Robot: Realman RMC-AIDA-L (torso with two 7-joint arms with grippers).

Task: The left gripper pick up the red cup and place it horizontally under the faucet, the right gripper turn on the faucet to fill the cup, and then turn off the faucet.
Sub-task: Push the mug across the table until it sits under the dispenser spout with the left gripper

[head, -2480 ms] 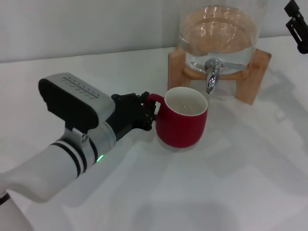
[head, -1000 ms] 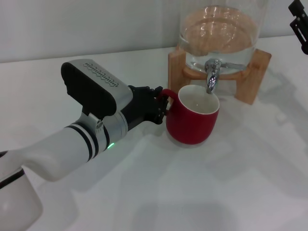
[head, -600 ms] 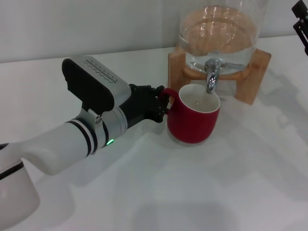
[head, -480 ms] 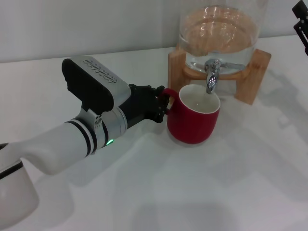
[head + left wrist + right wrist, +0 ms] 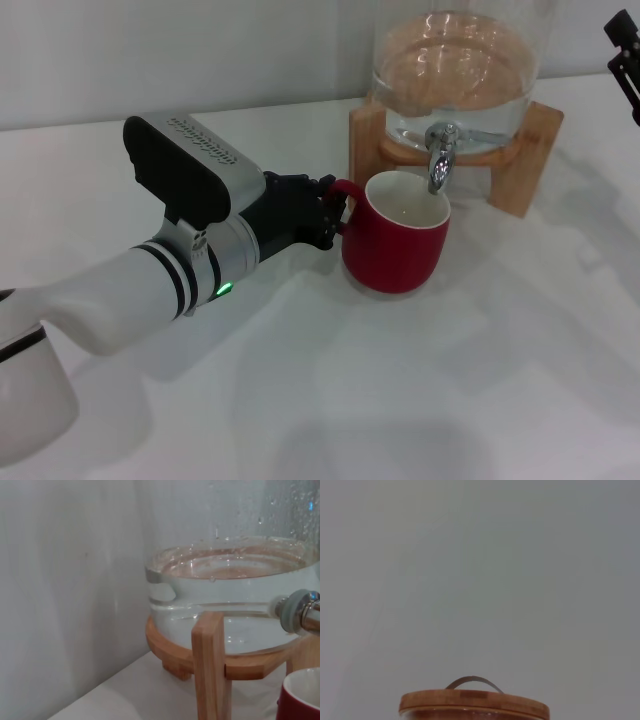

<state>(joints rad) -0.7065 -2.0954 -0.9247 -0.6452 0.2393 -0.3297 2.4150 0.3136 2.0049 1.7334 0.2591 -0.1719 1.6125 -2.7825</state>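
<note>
The red cup (image 5: 393,250) stands upright on the white table, its opening under the spout of the chrome faucet (image 5: 438,160). My left gripper (image 5: 328,214) is shut on the cup's red handle, to the cup's left. The cup's rim (image 5: 303,696) and the faucet (image 5: 301,611) also show at the edge of the left wrist view. My right gripper (image 5: 625,48) is raised at the far right, well apart from the faucet and only partly in view.
The faucet sits on a glass water dispenser (image 5: 455,75) on a light wooden stand (image 5: 522,150) at the back of the table. The left wrist view shows the stand (image 5: 210,665). The right wrist view shows the dispenser's wooden lid (image 5: 474,702).
My left gripper has carried the cup right and back, from beside the faucet to under its spout. In the last half second the cup shifted slightly left.
</note>
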